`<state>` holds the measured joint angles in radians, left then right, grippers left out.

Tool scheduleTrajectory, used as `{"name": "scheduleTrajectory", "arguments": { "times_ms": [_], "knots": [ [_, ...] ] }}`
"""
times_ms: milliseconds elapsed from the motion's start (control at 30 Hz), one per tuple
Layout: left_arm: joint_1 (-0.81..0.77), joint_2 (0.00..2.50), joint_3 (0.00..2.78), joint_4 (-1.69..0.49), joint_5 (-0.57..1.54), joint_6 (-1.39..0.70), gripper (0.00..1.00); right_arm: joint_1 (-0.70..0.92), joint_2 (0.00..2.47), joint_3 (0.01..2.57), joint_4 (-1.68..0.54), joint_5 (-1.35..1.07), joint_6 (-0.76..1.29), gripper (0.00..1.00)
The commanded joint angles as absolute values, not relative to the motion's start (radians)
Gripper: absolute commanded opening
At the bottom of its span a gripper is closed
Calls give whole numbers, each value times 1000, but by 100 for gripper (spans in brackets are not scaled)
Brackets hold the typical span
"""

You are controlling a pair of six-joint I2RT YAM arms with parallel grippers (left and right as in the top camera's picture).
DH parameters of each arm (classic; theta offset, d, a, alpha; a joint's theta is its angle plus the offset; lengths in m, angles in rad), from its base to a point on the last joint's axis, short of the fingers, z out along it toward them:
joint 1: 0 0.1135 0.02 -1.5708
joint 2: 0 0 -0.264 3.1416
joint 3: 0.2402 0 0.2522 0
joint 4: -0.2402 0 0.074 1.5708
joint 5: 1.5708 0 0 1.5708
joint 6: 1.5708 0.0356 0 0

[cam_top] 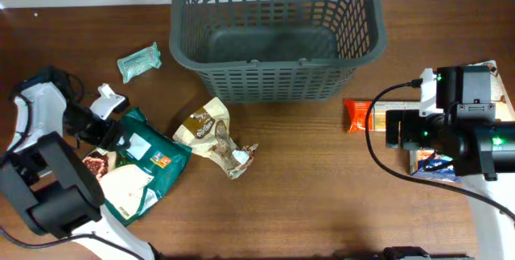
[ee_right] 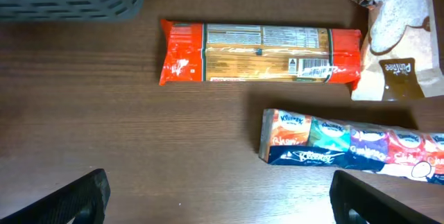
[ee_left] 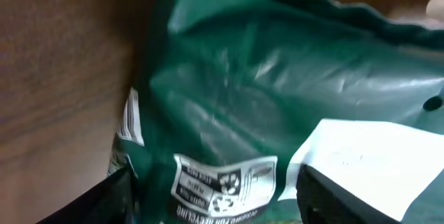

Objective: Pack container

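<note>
While you are looking down from overhead, the brown wooden table [cam_top: 322, 204] is carrying everything, and the container [cam_top: 278, 83], a dark grey slotted basket, is sitting upright at the far edge near the middle, its floor showing. Your left arm [cam_top: 48, 187] is reaching in from the near left corner, and your right arm [cam_top: 459, 135] is stretching in from the right edge. A large green and white bag [cam_top: 141, 167] is lying flat at the left, well apart from the container. Your left gripper [ee_left: 222, 200] is hanging right over this bag with its fingers parted and the green foil filling the space between them. A crumpled tan bag [cam_top: 211, 135] is lying just beside the green one, in front of the container. Under your right gripper [ee_right: 218, 196], whose fingers are spread wide over bare wood, an orange pasta packet [ee_right: 257, 53] and a colourful tissue pack [ee_right: 347, 148] are lying side by side, apart. A small teal packet [cam_top: 138, 61] is resting left of the container.
</note>
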<state>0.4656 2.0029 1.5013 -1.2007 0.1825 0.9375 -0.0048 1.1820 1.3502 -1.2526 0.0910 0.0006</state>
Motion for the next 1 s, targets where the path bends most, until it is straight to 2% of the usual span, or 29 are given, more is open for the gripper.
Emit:
{"name": "scheduleTrajectory", "arguments": {
  "times_ms": [0,133,633,767,800,900,967],
  "knots": [
    [446,2020,1472,-1183,217,962,68,0,1181,1365,-1250,118,9,99],
    [446,2072,1472,-1182,236,954,62,0,1181,1365,-1249,118,9,99],
    [446,2283,1472,-1162,239,901,59,0,1181,1365,-1250,118,9,99],
    [446,2289,1476,-1147,204,842,74,0,1181,1365,-1250,122,9,99],
    [446,2289,1481,-1148,197,833,85,0,1181,1365,-1250,126,9,99],
    [446,2289,1483,-1159,187,819,85,0,1181,1365,-1250,135,10,99],
    [446,2289,1483,-1171,189,820,82,0,1181,1365,-1250,144,10,99]
  ]
}}
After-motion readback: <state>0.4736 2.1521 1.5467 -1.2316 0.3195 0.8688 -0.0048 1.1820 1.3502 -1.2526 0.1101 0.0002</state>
